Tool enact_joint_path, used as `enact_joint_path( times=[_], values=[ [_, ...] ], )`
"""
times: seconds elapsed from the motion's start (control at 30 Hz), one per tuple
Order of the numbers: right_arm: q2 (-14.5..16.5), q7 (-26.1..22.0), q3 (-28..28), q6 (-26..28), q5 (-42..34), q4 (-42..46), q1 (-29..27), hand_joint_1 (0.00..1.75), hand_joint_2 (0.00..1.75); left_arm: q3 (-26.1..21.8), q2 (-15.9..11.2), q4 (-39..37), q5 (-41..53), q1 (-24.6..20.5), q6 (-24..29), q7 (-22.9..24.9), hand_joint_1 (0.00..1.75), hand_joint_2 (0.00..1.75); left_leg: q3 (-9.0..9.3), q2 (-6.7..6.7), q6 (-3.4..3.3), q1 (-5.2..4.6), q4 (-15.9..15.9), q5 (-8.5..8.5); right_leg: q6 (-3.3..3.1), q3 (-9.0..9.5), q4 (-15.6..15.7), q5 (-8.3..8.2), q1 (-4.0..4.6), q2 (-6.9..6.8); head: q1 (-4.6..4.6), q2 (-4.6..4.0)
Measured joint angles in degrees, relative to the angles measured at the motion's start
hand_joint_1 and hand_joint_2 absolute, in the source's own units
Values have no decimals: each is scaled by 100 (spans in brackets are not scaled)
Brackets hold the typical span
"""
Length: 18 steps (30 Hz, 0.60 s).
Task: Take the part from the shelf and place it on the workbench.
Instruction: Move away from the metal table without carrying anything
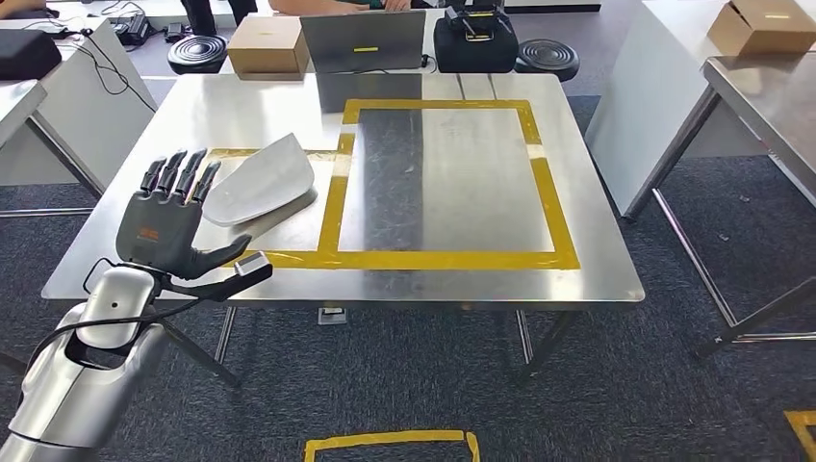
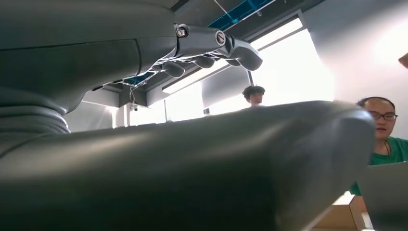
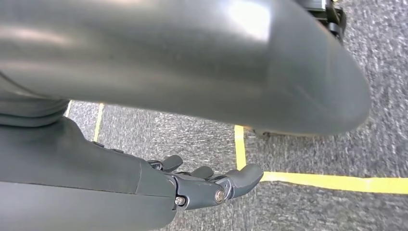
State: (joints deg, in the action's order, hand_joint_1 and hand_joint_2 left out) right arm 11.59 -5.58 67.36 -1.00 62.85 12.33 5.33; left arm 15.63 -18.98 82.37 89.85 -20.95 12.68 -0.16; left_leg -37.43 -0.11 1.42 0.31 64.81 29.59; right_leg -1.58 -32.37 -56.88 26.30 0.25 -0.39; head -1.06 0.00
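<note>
On the shiny steel workbench (image 1: 481,279) lies one white curved shell-like part (image 1: 262,180), in the left half of the top, inside a small rectangle of yellow tape (image 1: 279,152) whose outline is partly hidden by the part. Just to the right there is one large rectangle of yellow tape (image 1: 452,259), and the metal inside it is bare. The part lies close to the left side of this large rectangle and does not cross it.

The left hand (image 1: 168,217) is raised over the near-left part of the workbench, with its back toward the camera. Its fingers (image 1: 183,178) are spread and straight, pointing far, and it holds nothing. The fingertips are well clear of the part and do not touch it. In the right wrist view the right hand (image 3: 202,185) hangs over the grey carpet floor (image 3: 337,154), fingers loosely bent and apart, nothing in them.

At the far edge of the workbench I count one brown cardboard box (image 1: 268,45), one grey laptop (image 1: 364,40) and one black bag (image 1: 474,40). Behind them there are two black round stools (image 1: 547,56). On the right stands another steel table (image 1: 770,96), and one more cardboard box (image 1: 763,26) is on a white table behind it. On the left there is a white table (image 1: 72,87) with black cables. In the left wrist view two persons (image 2: 382,130) are visible beyond the hand.

Between the workbench and the right tables there is a strip of open carpet. On the near floor lies one more rectangle of yellow floor tape (image 1: 390,444).
</note>
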Motion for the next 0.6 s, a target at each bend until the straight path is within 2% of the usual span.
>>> enact_joint_path(
  times=[0.07,0.1,0.13,0.17,0.23,0.27,0.3,0.4,0.43,0.47,0.5,0.57,0.6],
  values=[
    [2,6,0,-2,9,0,-5,0,0,4,-2,-13,0,2,-8,0,0,0,-262,1,56,21,732,414,-5,-79,-11,-47,-7,-4,-14,0],
    [3,9,0,-2,13,0,-9,0,0,5,-2,-20,0,9,-15,-1,0,0,-317,2,78,34,950,501,3,-122,-27,-66,-12,-6,-16,0],
    [3,11,0,-2,15,0,-11,0,0,6,-2,-27,0,13,-24,-1,0,0,-265,3,96,47,951,477,15,-163,-49,-82,-22,-7,-17,0],
    [3,11,0,-1,18,0,-11,0,0,6,-2,-32,0,14,-31,-1,0,0,-99,6,116,64,734,362,31,-202,-79,-95,-37,-8,-19,0],
    [5,14,0,-1,20,0,-7,0,0,6,-3,-34,0,10,-38,-3,0,0,388,13,144,89,-61,93,85,-269,-158,-103,-55,-6,-26,0],
    [5,18,0,-2,21,0,-6,0,0,6,-5,-34,0,8,-43,-5,0,0,551,4,111,93,-361,19,120,-297,-192,-106,-54,-4,-29,0],
    [5,21,0,-2,22,0,-6,0,0,6,-6,-34,0,7,-50,-9,0,0,623,-7,63,88,-521,-5,159,-318,-213,-115,-46,-1,-31,0],
    [4,27,0,-4,22,0,-12,0,0,6,-8,-35,0,1,-67,-39,0,0,584,-24,-117,67,-543,-56,268,-344,-205,-166,-48,3,-28,0],
    [4,27,0,-4,22,0,-13,0,0,6,-7,-38,0,-8,-68,-57,0,0,570,-20,-165,70,-548,-85,300,-372,-257,-120,-56,5,-23,0],
    [4,28,0,-4,21,0,-11,0,0,6,-5,-41,0,-17,-68,-76,0,0,552,-15,-207,77,-555,-115,328,-439,-409,2,-63,8,-11,0],
    [4,28,0,-5,20,0,-10,0,0,6,-3,-46,0,-26,-68,-94,0,0,527,-10,-238,82,-559,-144,352,-555,-688,198,-68,9,2,0],
    [6,29,0,-5,19,0,-11,0,0,6,4,-66,0,-30,-68,-116,0,0,457,-8,-265,72,-556,-193,384,-870,-1472,636,-70,11,25,0],
    [5,29,0,-5,19,0,-12,0,0,6,8,-80,0,-30,-68,-122,0,0,423,-7,-269,63,-554,-217,384,-976,-1767,757,-69,12,27,0]
  ],
)
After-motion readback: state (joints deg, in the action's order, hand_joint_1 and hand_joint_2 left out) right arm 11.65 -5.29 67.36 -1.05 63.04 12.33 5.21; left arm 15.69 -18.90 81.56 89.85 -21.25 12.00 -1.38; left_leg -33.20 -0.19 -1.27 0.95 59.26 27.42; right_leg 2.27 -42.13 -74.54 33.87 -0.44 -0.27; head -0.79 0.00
